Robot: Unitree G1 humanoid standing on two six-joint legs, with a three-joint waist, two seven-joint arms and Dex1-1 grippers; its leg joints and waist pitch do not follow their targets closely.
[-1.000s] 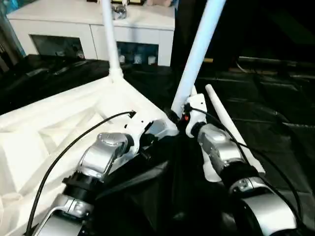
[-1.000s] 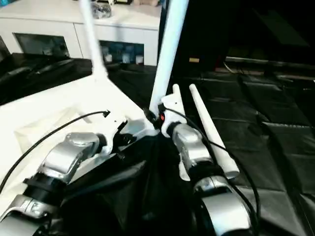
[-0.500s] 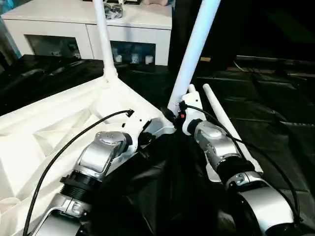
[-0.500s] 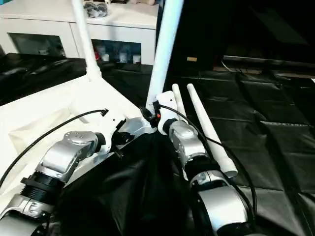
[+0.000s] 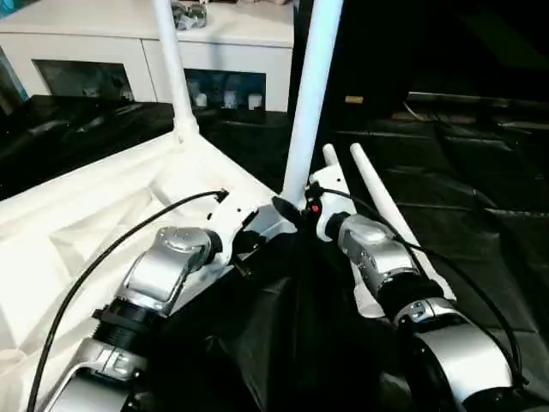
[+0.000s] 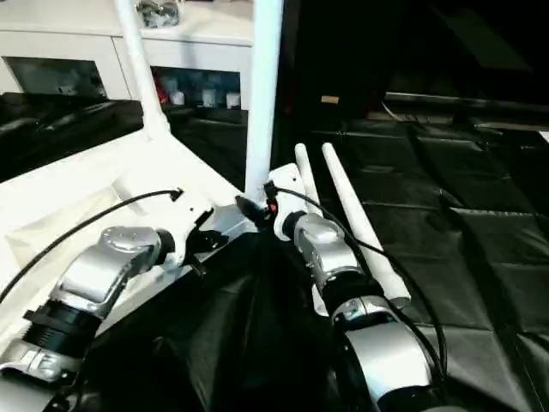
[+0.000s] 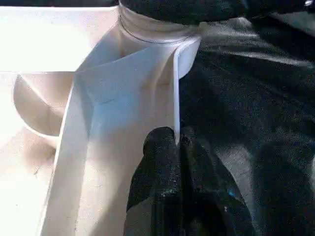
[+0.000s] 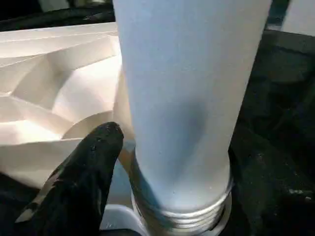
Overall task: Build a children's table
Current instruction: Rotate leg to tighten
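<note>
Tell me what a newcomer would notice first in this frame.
Two white legs stand up from the overturned tabletop: a thinner-looking far leg at the far corner, and a near leg at the corner between the arms. The right gripper is around the near leg's threaded base, while the left gripper pinches the tabletop's rim. Two spare legs lie on the black sheet by the right arm.

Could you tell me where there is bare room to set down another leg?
The black sheet to the right of the two loose legs is bare. The tabletop corner is crowded: both pincers and the upright leg meet there. The tabletop's ribbed underside left of the left arm is also free.
</note>
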